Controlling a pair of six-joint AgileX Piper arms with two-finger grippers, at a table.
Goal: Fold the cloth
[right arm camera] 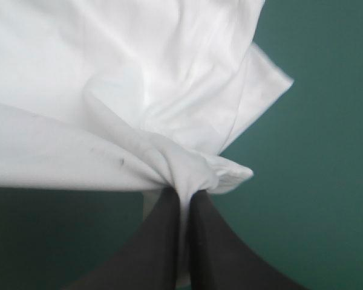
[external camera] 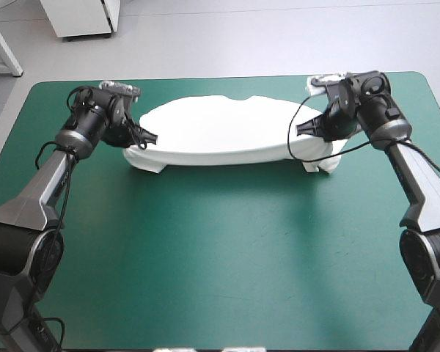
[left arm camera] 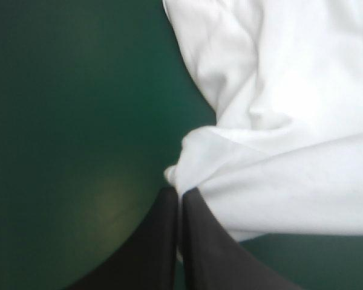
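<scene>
The white T-shirt (external camera: 220, 132) hangs stretched between my two grippers over the far half of the teal-green table, sagging in the middle, its ends drooping to the cover. My left gripper (external camera: 148, 137) pinches its left end, fingers all but shut. In the left wrist view the left gripper (left arm camera: 180, 194) holds a bunched fold of the T-shirt (left arm camera: 290, 157). My right gripper (external camera: 302, 130) pinches the right end. In the right wrist view the right gripper (right arm camera: 185, 194) is shut on a gathered knot of the T-shirt (right arm camera: 109, 109).
The teal-green table cover (external camera: 220, 257) stretches wide and bare in front of the T-shirt, toward the near edge. A black cable loops from the right wrist beside the cloth's right end.
</scene>
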